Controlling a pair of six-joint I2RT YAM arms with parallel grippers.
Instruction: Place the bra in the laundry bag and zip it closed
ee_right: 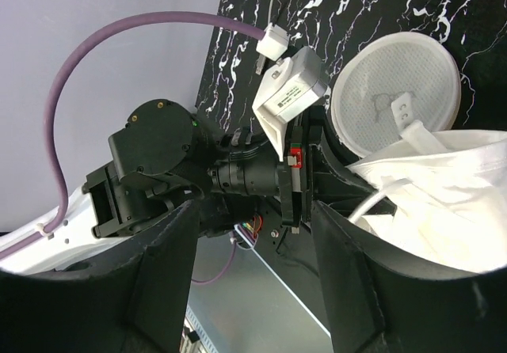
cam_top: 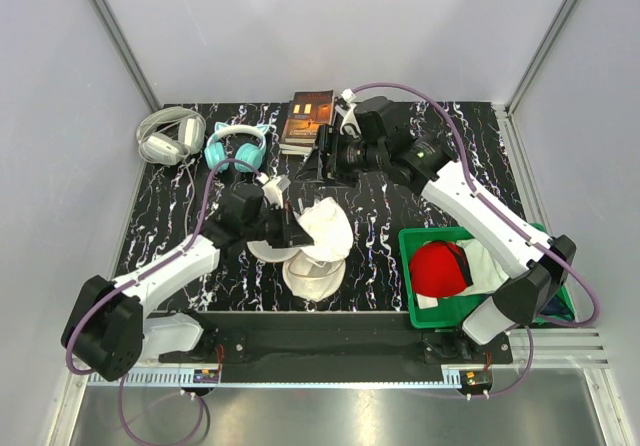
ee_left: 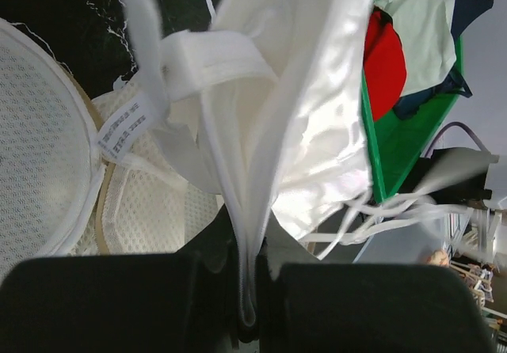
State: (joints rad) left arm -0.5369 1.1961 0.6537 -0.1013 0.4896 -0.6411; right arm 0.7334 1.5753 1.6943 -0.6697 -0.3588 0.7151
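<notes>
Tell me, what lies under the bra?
The open laundry bag lies under the bra, which the left gripper holds. The bra covers the bag's middle; whether they touch, I cannot tell.

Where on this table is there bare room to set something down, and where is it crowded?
Bare tabletop lies at the left, between the white-grey headphones and the left arm; at far right, beyond the right arm; and in a strip between the bra and the green bin. Crowded: the centre, where the left tool holds the bra over the laundry bag.

The bra [cam_top: 325, 228] hides much of the laundry bag [cam_top: 312, 278].
</notes>
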